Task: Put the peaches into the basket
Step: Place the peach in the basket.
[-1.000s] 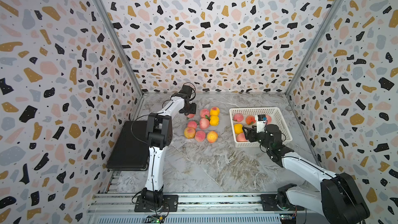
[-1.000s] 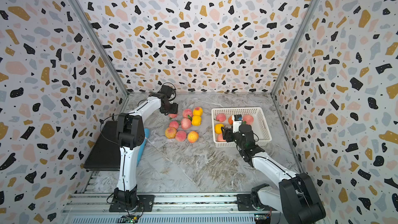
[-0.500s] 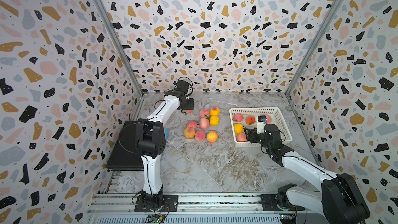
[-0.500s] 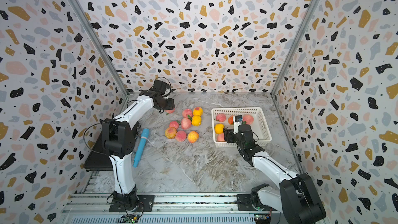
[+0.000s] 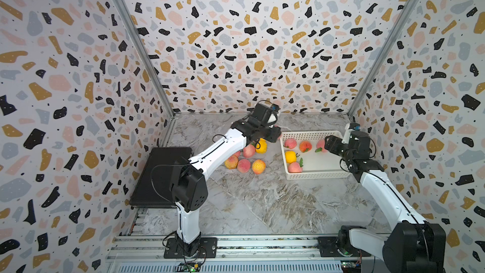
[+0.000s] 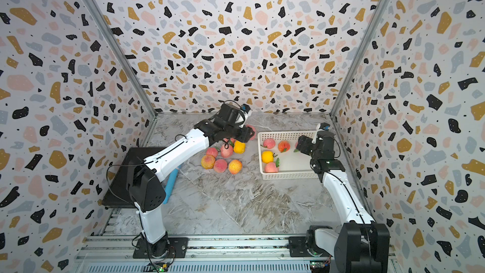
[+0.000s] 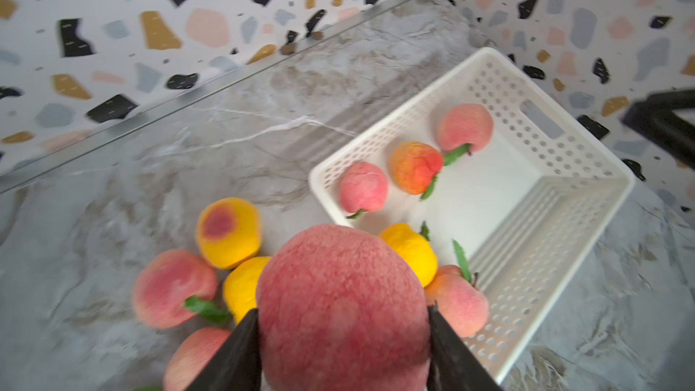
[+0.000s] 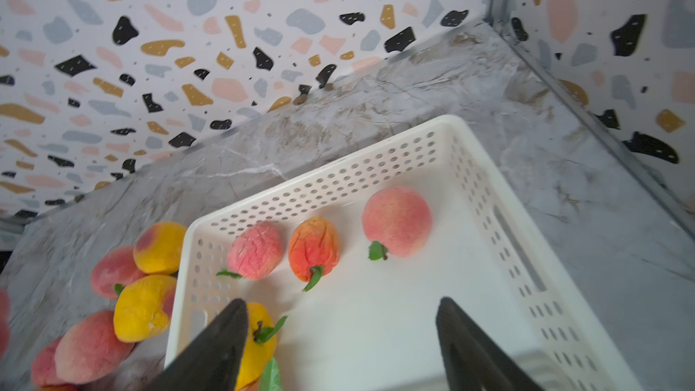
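L hand (image 6: 247,134) clamped on peach (image 7: 340,287); basket (image 5: 315,176) just to its right. R hand (image 8: 342,303) apart, empty.

Legible markings: none found.
I checked every view and can read no text, label, brand, number or sign on the basket (image 5: 317,176), the peaches (image 5: 244,165) or the black box (image 5: 157,179).

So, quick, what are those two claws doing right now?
Left gripper: closed on a pink peach.
Right gripper: open and empty, above the basket.
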